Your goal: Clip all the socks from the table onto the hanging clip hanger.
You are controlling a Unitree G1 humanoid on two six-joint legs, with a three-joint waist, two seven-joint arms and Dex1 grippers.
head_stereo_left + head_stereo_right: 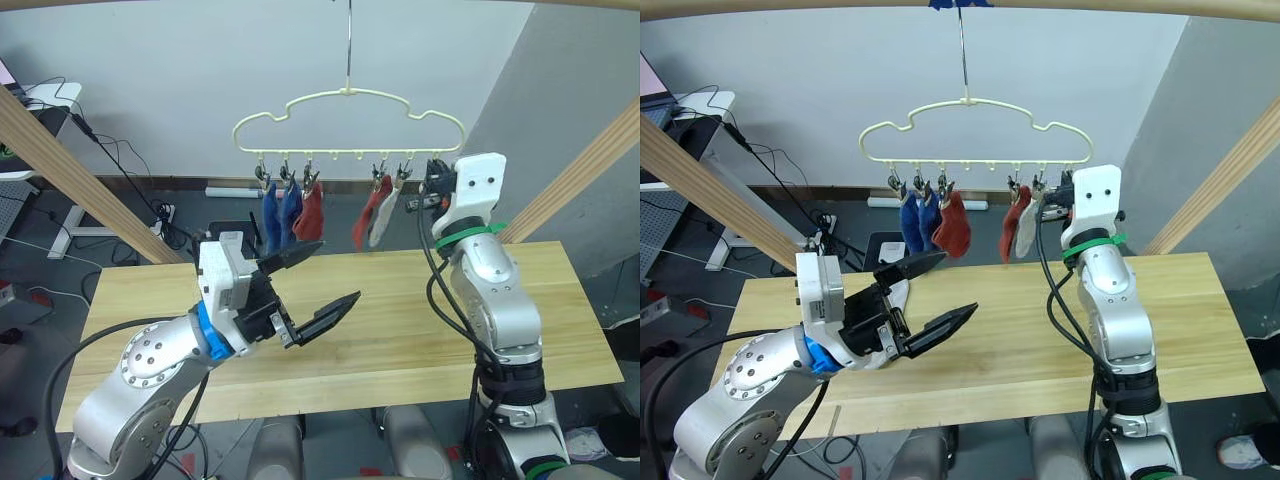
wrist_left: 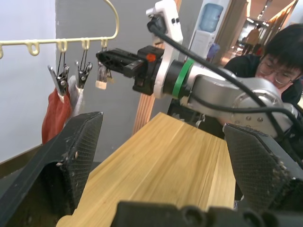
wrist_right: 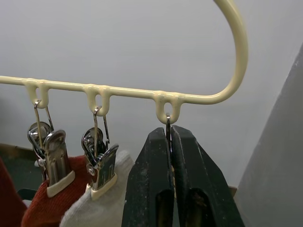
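The pale yellow hanger [image 1: 350,120] hangs by its metal hook above the far edge of the tabletop [image 1: 400,330], with 5 socks pinned along its lower bar. On its left side, 2 blue socks [image 1: 280,218] hang side by side, touching, with a red sock [image 1: 311,212] just beside them. Toward the right side, a second red sock [image 1: 368,215] and a grey sock [image 1: 382,222] hang together, overlapping.

The right gripper [image 3: 169,179] is raised to the hanger's right end, just beside the grey sock. Its jaws are pressed together on the end clip [image 2: 101,78], the thin metal wire of the clip running up between them to the last loop of the bar. The wrist view shows the neighbouring 2 clips [image 3: 102,163] biting the tops of the grey and red socks.

The left gripper [image 1: 308,287] hovers over the middle of the tabletop, below the hanger and well apart from it, its jaws spread wide and holding nothing. A pale piece, possibly the sixth sock [image 1: 898,292], lies on the tabletop just behind this gripper, mostly hidden by it.

A person [image 2: 279,52] in glasses leans in beyond the tabletop's end, seen in the left wrist view. Slanted wooden poles [image 1: 70,170] frame the scene on both sides.
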